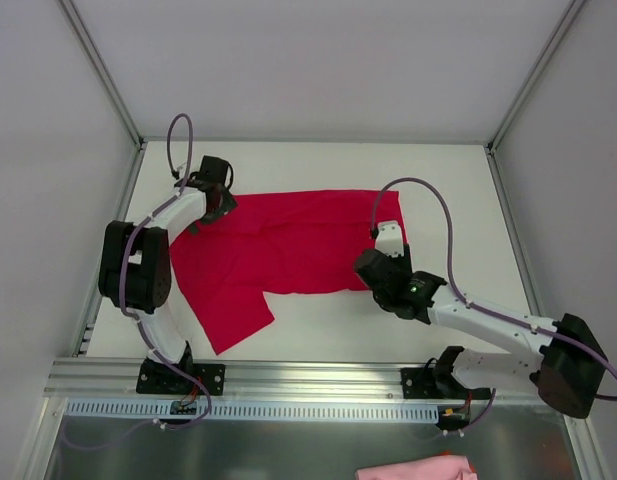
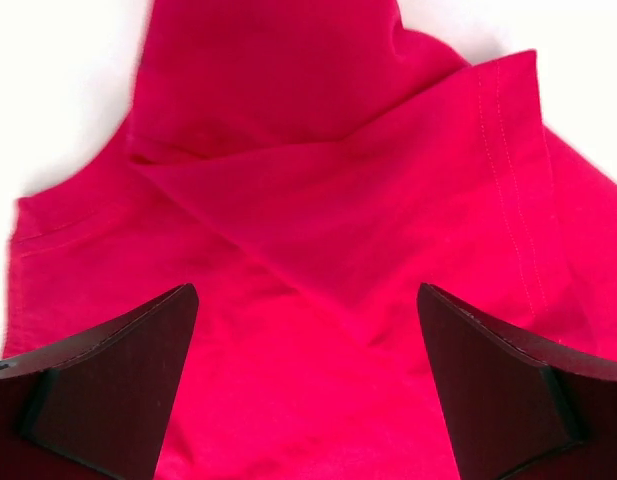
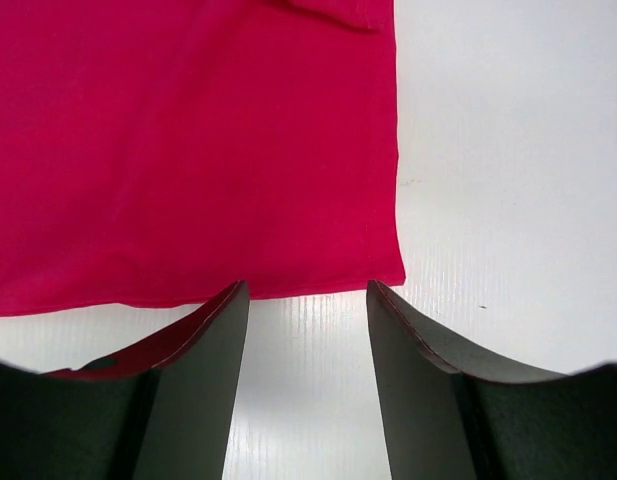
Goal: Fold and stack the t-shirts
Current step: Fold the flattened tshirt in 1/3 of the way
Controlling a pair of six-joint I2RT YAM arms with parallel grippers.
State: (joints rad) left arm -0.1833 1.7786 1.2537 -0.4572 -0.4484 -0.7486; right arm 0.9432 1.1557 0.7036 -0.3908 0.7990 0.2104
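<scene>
Crimson-red soft cloth t-shirt (image 1: 288,245) lies spread on the white table (image 1: 438,180), cloth creased over at its left end. Left gripper (image 2: 308,290) gapes wide above that crease, holding nothing. Right gripper (image 3: 308,287) is parted and empty at the near right corner. No fold finished; folding and stacking are both left.

No readable text, no labels, no numbers, no signs

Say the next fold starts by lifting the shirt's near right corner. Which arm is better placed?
Probably the right. The right gripper hangs open just short of that corner of the t-shirt. The left gripper is open over the far left end.
</scene>
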